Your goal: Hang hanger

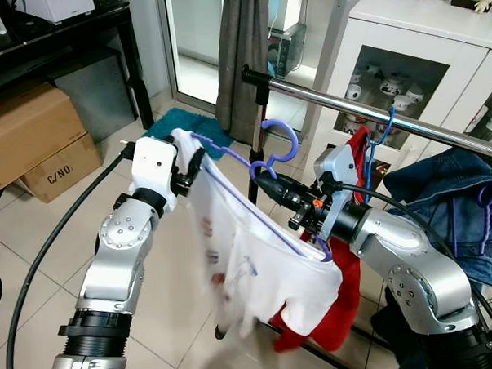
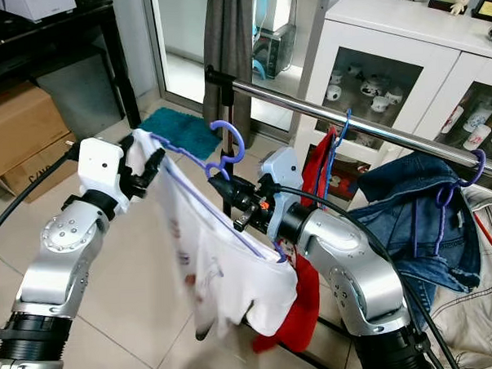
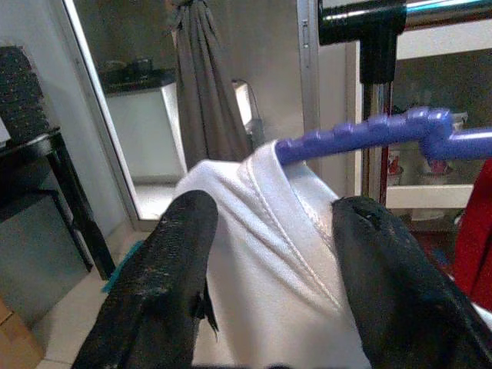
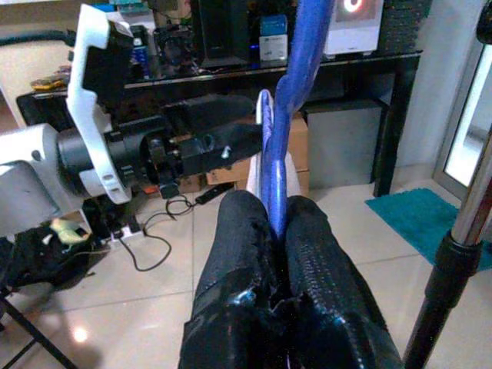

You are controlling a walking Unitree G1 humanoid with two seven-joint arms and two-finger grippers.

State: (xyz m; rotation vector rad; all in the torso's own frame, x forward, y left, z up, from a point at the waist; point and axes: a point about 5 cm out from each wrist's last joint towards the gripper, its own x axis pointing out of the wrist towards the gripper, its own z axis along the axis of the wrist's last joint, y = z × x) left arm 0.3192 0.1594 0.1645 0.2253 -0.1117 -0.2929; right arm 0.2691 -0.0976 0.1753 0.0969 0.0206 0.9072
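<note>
With the right gripper [image 1: 266, 177] pinched on the purple hanger [image 1: 278, 142] and the left gripper [image 1: 192, 164] open around the white shirt [image 1: 249, 258], the hook may miss the rail [image 1: 374, 113] if tilted.

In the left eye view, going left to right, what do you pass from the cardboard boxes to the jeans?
Cardboard boxes → left gripper open at the white shirt's shoulder → white shirt → purple hanger hook → right gripper pinching the hanger neck → red garment → jeans.
</note>
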